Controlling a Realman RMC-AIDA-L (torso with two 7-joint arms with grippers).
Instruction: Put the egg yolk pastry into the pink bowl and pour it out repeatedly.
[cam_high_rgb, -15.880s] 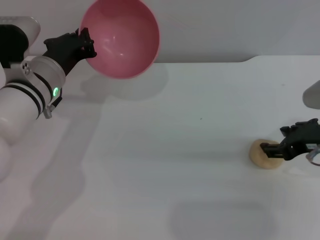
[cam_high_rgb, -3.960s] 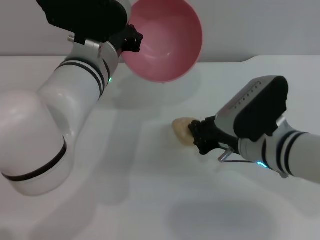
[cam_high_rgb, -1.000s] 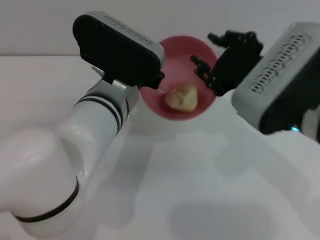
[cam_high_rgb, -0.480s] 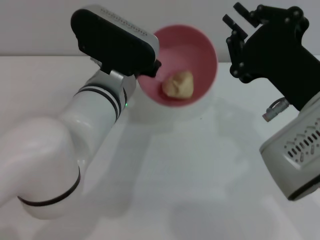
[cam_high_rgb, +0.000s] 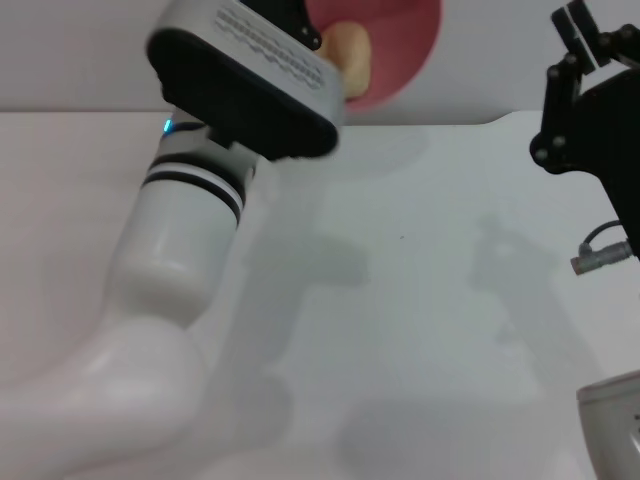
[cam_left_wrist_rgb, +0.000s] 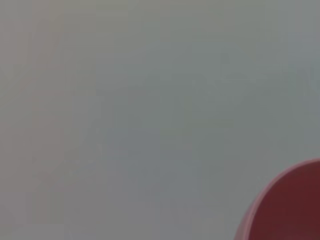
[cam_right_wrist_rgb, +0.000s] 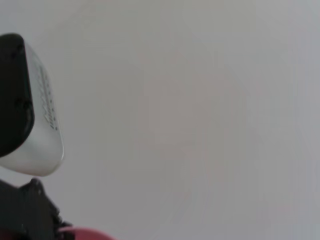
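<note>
The pink bowl (cam_high_rgb: 402, 40) is held high at the top edge of the head view, tilted with its opening toward the camera. The egg yolk pastry (cam_high_rgb: 347, 55) lies inside it against the lower left wall. My left gripper (cam_high_rgb: 296, 20) is shut on the bowl's left rim, mostly hidden behind its wrist housing. A part of the bowl shows in the left wrist view (cam_left_wrist_rgb: 290, 205). My right gripper (cam_high_rgb: 588, 30) is nearly shut and empty, raised at the right, apart from the bowl.
The white table (cam_high_rgb: 420, 300) lies below both arms, with its back edge against a grey wall. My left arm's housing (cam_right_wrist_rgb: 30, 125) shows in the right wrist view.
My left arm has lifted the bowl with the pastry up to the top of the view. My right gripper has drawn back to the right, away from the bowl.
</note>
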